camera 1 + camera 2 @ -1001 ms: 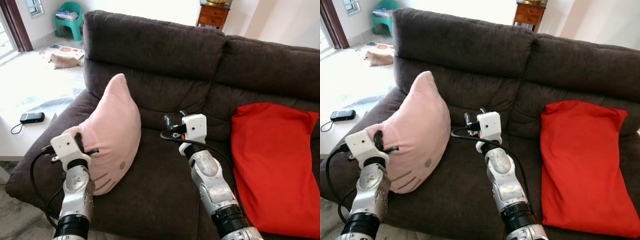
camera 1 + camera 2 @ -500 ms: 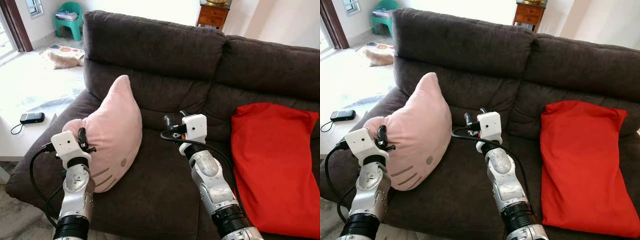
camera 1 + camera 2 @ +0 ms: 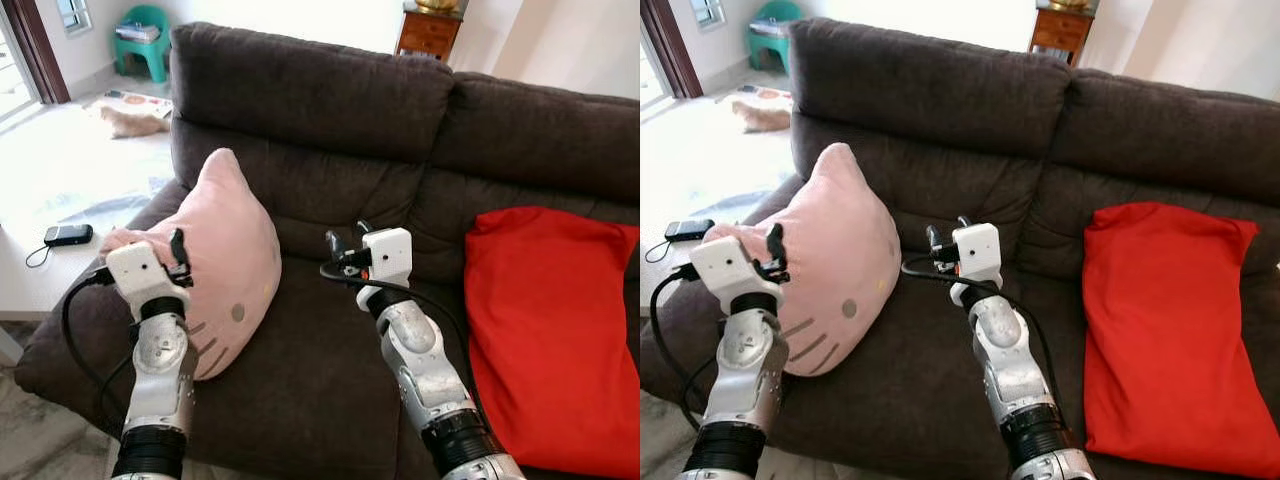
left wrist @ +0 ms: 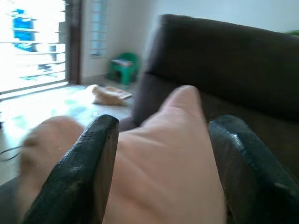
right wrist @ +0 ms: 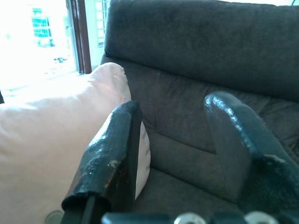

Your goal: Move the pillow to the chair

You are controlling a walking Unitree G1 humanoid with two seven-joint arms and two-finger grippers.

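A dark brown fabric sofa (image 3: 330,100) spans the room, its seat carrying a red rectangular cushion (image 3: 550,320) on the robot's right and a pink cat-face pillow (image 3: 225,250) on the left. The pillow sits on the left seat cushion beside the armrest, leaning toward the backrest with one ear pointing up, its grey whisker marks and small nose facing outward. The left gripper (image 3: 178,262) presses against the pillow's near side at its upper edge; in the left wrist view its two black fingers (image 4: 86,163) stand apart with the pink fabric bulging between them. The right gripper (image 3: 345,245) hovers above the right part of the same seat cushion, just beside the pillow's right edge, its fingers (image 5: 112,154) spread wide with nothing between them. Beyond the sofa's left end, a white tabletop (image 3: 40,275) holds a small dark phone-like device (image 3: 67,234) with a cord. Farther back, a green plastic chair (image 3: 145,35) stands by the wall, and a wooden cabinet (image 3: 430,30) rises behind the sofa.
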